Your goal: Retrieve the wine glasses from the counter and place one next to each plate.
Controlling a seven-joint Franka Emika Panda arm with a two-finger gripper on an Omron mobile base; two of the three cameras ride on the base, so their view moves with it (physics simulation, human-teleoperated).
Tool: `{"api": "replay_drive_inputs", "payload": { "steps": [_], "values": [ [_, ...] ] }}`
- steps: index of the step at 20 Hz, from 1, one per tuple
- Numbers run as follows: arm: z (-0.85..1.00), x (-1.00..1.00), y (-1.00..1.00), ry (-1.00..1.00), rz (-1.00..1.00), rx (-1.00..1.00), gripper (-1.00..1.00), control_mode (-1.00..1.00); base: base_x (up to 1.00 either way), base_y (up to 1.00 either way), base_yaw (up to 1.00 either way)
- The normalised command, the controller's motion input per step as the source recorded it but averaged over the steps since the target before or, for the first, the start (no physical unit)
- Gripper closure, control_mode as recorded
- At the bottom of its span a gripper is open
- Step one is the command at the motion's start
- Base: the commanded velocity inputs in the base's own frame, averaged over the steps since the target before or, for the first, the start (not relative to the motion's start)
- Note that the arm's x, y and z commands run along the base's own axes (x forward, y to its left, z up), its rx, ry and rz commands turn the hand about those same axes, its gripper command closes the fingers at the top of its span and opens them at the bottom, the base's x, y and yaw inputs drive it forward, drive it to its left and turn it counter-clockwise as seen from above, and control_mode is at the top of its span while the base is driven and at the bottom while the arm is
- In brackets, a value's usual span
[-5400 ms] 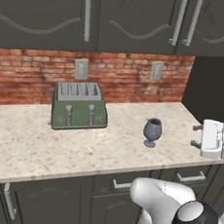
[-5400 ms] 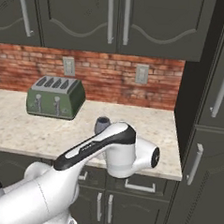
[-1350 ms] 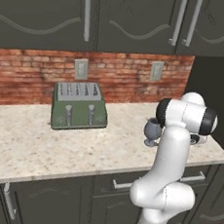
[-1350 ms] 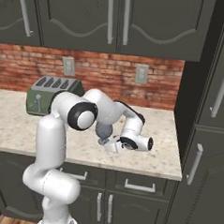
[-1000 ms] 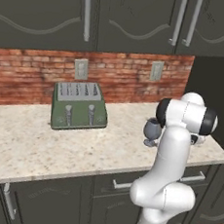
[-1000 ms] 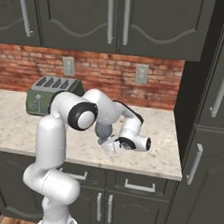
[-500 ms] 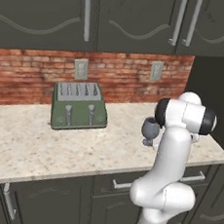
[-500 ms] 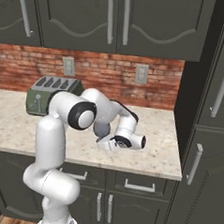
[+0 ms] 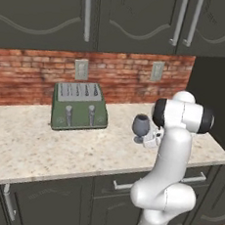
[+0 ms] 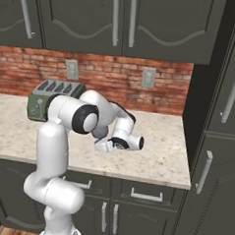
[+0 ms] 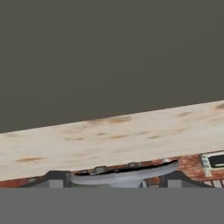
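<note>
My pincer (image 11: 113, 180) low at glass (image 9: 141, 127), tips either side of its foot; apart or clamped, cannot tell. Glass upright on counter (image 9: 42, 149), at 3 o'clock from toaster (image 9: 78, 106), well apart. To do well: centre stem between tips, squeeze slow, lift straight, no tilt. Plates: none seen here.

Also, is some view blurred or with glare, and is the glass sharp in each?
Left base view: even light, no glare, wine glass sharp. Right base view: evenly lit, the arm covers most of the glass. Hand view: the glass foot is close and soft, flat lighting.
</note>
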Motion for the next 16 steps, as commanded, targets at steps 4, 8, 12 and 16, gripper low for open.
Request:
{"api": "replay_drive_inputs", "payload": {
  "steps": [4, 8, 12, 16],
  "values": [
    [0.06, -0.01, 0.18, -0.06, 0.0, 0.0, 1.0, -1.0, 0.0, 0.0, 0.0],
    [0.55, -0.16, 0.09, -0.16, 0.0, 0.0, 1.0, -1.0, 0.0, 0.0, 0.0],
    [0.83, -0.26, 0.07, -0.14, 0.0, 0.0, 1.0, -1.0, 0.0, 0.0, 0.0],
    [0.99, -0.38, 0.0, -0.02, 0.0, 0.0, 1.0, -1.0, 0.0, 0.0, 0.0]
  ]
}}
